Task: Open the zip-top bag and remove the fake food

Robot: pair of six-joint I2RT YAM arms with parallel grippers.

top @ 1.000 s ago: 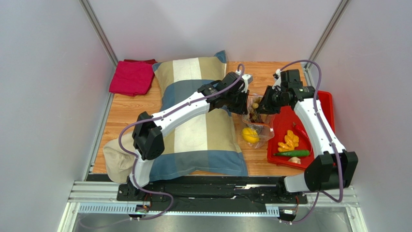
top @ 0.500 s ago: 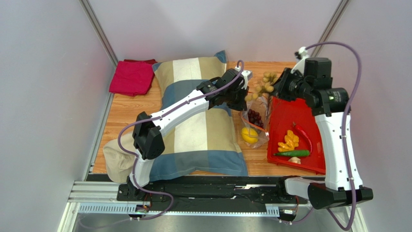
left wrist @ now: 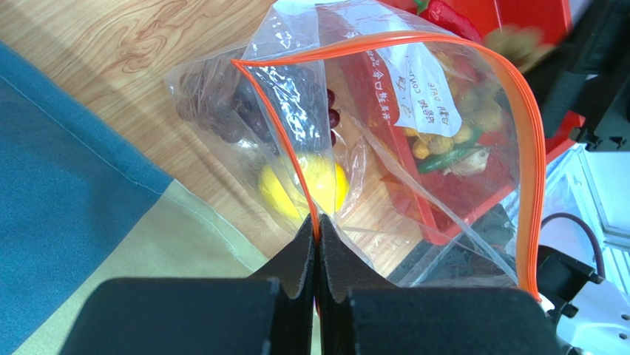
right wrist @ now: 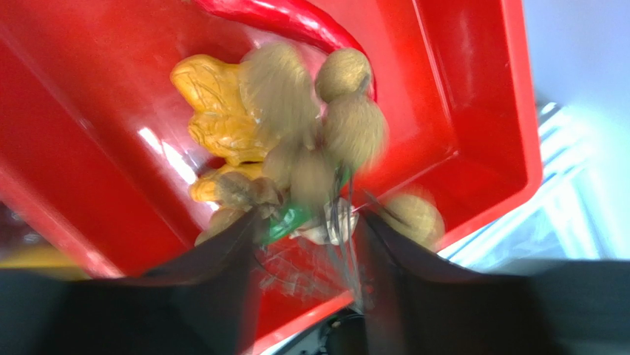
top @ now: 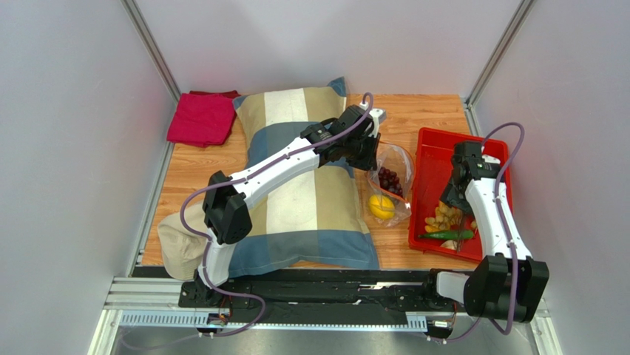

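Left pincer [left wrist: 318, 231] is clamped on the near rim of the zip-top bag [left wrist: 355, 140], right at the orange zip strip [left wrist: 519, 133]. The bag mouth gapes wide. Lemon [left wrist: 303, 186] and dark grape bunch [left wrist: 222, 117] sit inside, low. The white label [left wrist: 423, 90] is on the far wall. Red tray [left wrist: 534, 16] shows beyond and through the plastic. Blue-and-beige pillow [left wrist: 66, 194] lies left on the wooden table [left wrist: 111, 46].

Beige fruit bunch [right wrist: 314, 137] motion-blurred, green vegetable [right wrist: 294, 222] mostly hidden, red tray [right wrist: 473, 111] cropped
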